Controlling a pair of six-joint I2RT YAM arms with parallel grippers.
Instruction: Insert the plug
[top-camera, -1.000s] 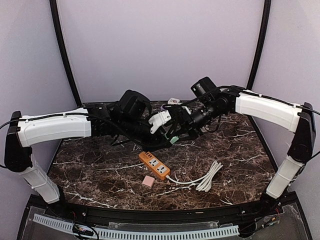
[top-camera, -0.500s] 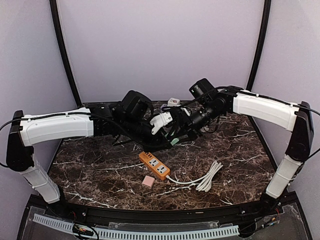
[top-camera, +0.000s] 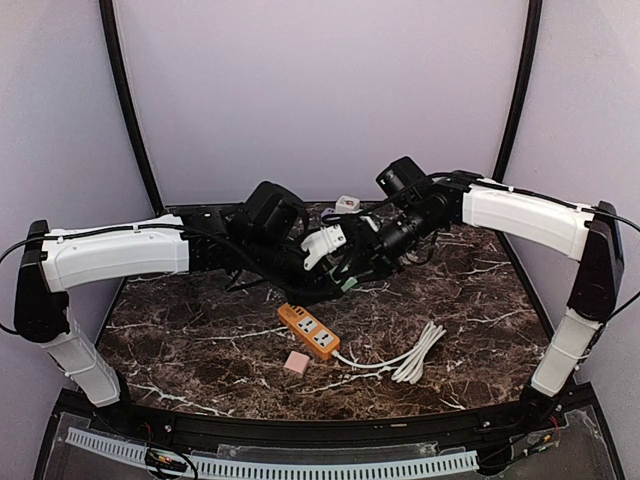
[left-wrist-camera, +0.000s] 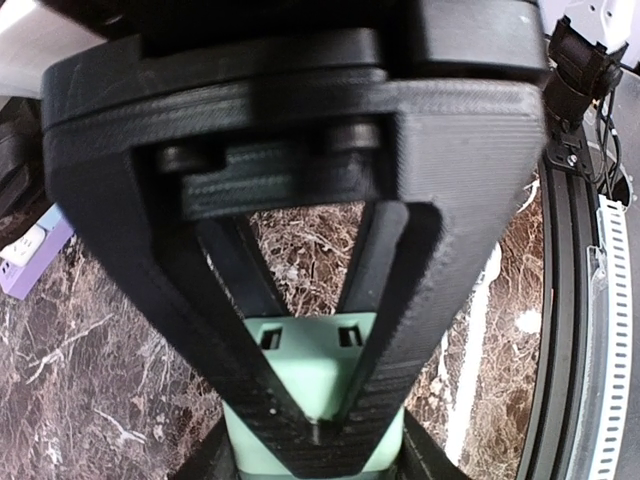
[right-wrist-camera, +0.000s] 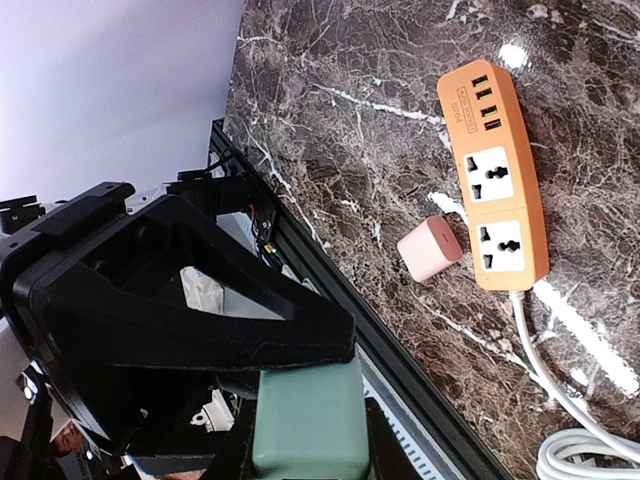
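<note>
I saw the green plug (right-wrist-camera: 305, 425) at mid-frame in the top view, above the orange power strip (top-camera: 307, 331), with the left jaws opening at it and the right jaws clenched on it.

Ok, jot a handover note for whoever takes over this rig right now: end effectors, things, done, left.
Right end effector: shut on the green plug, held in the air above the table.
Left end effector: fingertips at the same plug; grip unclear.
Orange power strip: flat on the table, both sockets empty, pink cube beside it.
Done: plug lifted. Left: lower it and insert it into a socket.
</note>
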